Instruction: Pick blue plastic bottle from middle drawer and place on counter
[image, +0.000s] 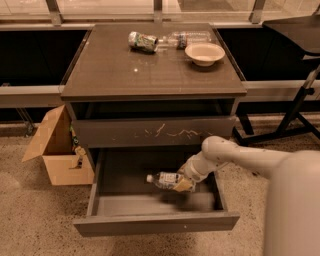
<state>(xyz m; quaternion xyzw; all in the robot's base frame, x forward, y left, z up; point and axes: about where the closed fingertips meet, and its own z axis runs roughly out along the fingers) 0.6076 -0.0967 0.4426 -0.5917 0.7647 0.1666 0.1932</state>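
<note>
The blue plastic bottle (164, 179) lies on its side in the open middle drawer (155, 223), white cap pointing left. It looks a little above the drawer floor. My gripper (184, 184) reaches into the drawer from the right and is shut on the bottle's right end. The pale arm (235, 156) comes in from the lower right. The counter (125, 70) is the glossy dark top of the cabinet, above the drawers.
On the counter's far side lie a crushed green-and-white can (142, 41), a clear bottle (187, 37) and a beige bowl (205, 53). The scratched drawer front (155, 132) overhangs the open drawer. An open cardboard box (55, 150) stands left; a dark stand (295, 110) right.
</note>
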